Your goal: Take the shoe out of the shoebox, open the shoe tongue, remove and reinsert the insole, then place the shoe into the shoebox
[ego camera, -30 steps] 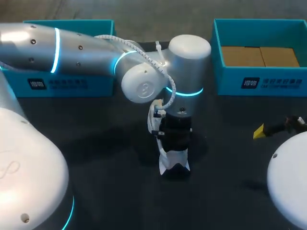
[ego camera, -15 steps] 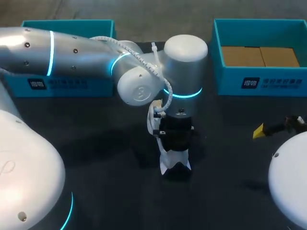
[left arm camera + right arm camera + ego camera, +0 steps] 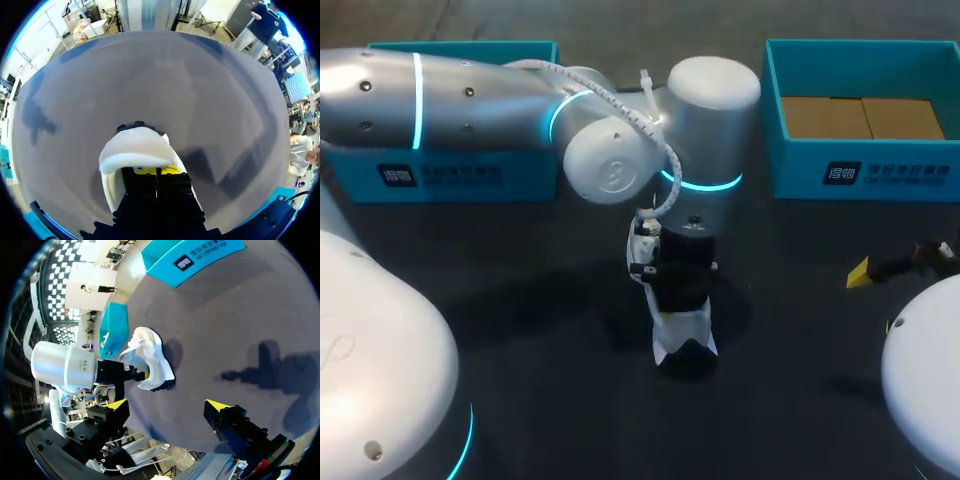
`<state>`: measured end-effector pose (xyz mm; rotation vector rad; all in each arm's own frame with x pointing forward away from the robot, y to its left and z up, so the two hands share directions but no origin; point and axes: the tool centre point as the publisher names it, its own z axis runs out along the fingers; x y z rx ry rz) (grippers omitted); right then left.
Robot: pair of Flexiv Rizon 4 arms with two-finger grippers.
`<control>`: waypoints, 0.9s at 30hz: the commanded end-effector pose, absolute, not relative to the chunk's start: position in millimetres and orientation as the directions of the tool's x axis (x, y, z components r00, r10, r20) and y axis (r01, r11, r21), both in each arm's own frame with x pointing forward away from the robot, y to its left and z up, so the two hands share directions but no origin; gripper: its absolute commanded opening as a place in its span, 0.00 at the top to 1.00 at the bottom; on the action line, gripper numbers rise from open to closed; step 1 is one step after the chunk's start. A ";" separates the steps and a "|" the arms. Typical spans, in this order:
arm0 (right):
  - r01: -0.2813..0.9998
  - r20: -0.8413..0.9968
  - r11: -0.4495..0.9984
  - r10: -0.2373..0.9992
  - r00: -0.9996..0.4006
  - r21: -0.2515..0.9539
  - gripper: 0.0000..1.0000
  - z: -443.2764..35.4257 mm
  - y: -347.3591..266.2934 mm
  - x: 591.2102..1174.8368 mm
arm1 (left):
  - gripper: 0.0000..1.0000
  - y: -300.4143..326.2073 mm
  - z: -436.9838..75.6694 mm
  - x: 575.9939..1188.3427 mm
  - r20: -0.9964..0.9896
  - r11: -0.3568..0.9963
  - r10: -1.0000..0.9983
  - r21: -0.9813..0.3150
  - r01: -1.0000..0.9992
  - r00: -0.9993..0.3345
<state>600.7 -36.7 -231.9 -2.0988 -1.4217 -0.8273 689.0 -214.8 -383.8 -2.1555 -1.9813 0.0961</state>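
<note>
Since a second ago the left arm has shifted a little: its elbow's lit ring has slid toward the left edge of the head view and its wrist sits slightly higher, while the shoe (image 3: 684, 340) lies at the same spot on the table (image 3: 540, 340). The right arm has not moved. The left arm comes in from the left, bends at the elbow over the middle of the table and points its wrist straight down, so the left gripper (image 3: 156, 171) reaches into the white shoe's opening from above; whether it pinches the shoe cannot be told. The shoe rests on the table near the middle, well apart from the left box (image 3: 460, 175) and the right box (image 3: 865, 170) at the far side. The right gripper (image 3: 166, 404) hangs at the table's right side, spread wide and holding nothing.
</note>
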 end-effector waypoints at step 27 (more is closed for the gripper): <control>0.932 0.704 -0.360 0.652 0.282 -0.040 0.00 -228.1 -37.6 592.2 | 1.00 -231.0 -385.1 696.3 -0.001 -0.050 0.999 -0.127 0.991 0.050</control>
